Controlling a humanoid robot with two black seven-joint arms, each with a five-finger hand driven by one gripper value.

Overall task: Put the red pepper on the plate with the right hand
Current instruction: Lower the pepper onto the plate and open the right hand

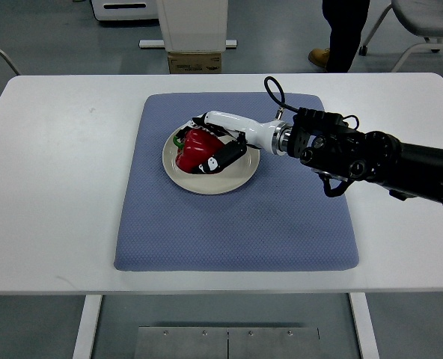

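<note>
A red pepper (192, 149) with a green stem lies on the beige plate (235, 179), which sits on a blue mat (236, 217). My right hand (214, 142) reaches in from the right, its black arm crossing the mat's right side. Its white and black fingers (225, 158) wrap around the pepper from above and from the near side. The pepper rests on the plate with the fingers still closed around it. The left arm does not show.
The mat lies in the middle of a white table (57, 187). Beyond the far edge stand a cardboard box (195, 62), a white machine base and chair legs. A person's leg and tan shoe (320, 57) are at the back right.
</note>
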